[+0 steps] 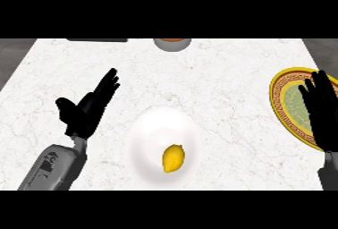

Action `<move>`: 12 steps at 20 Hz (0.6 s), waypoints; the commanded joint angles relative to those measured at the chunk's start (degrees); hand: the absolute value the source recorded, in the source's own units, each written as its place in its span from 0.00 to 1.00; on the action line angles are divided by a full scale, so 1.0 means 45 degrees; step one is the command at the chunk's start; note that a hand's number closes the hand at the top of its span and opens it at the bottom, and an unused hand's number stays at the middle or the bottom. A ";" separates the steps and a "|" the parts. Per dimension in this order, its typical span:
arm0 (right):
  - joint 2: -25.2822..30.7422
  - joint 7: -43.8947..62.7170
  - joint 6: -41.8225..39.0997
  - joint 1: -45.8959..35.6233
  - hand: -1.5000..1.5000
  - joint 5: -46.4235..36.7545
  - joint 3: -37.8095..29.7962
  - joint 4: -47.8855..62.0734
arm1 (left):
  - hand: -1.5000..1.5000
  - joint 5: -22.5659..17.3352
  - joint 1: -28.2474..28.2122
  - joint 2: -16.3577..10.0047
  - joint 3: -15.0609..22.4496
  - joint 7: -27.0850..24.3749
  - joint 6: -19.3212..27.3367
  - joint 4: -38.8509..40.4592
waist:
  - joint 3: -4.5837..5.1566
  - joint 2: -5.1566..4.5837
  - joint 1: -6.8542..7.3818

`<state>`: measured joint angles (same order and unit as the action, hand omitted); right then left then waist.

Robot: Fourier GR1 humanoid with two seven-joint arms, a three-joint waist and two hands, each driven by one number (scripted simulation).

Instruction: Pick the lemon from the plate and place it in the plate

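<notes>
The left hand hovers beside the white plate, fingers straight and spread, holding nothing. The lemon lies untouched in that plate's near part, so the pick is not yet begun. It probably goes best from above, with fingers and thumb closing across the lemon's narrow width so it cannot roll. The right hand, fingers also straight, hangs over the gold-rimmed plate, where the lemon belongs.

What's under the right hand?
The gold-rimmed plate with a green centre lies under the right hand. Its left part shows bare; the part beneath the hand is hidden. The lemon is elsewhere, on the white plate.
</notes>
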<state>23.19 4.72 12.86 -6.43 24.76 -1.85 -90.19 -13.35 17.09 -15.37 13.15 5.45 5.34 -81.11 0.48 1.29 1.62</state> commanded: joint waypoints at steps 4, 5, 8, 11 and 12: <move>0.1319 0.2603 0.2664 -0.1944 1.00 -0.4088 0.2108 -0.0812 | 0.50 0.0241 -0.1251 0.0162 -0.0303 0.0861 0.1000 0.1124 | -0.0007 -0.0314 0.0082; 0.1946 0.3310 0.2831 -0.2106 1.00 -0.4642 0.2157 -0.0904 | 0.50 0.0058 -0.1823 0.0115 -0.0313 0.1158 0.0988 0.1173 | 0.0028 -0.0262 0.0194; 0.4367 0.4103 0.2868 -0.0986 1.00 -0.7492 0.2585 0.0649 | 0.50 -0.0096 -0.1986 0.0260 -0.0258 0.1032 0.0852 0.1226 | 0.0291 -0.0430 0.0055; 0.3203 0.5890 0.5418 -0.1282 0.00 -0.9499 0.3244 -0.0545 | 0.50 -0.0267 -0.2622 0.0496 -0.0203 0.1017 0.0881 0.1275 | 0.0072 -0.0137 -0.0150; 0.2920 0.6416 0.5885 -0.1220 0.00 -1.0456 0.3813 -0.0812 | 0.50 -0.0224 -0.2790 0.0484 -0.0196 0.0996 0.0959 0.1103 | 0.0024 -0.0136 -0.0139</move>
<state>37.01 25.83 30.80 -11.96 -9.86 10.61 -91.49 -13.91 7.12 -13.80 12.22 9.54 9.09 -76.07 1.02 0.22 1.43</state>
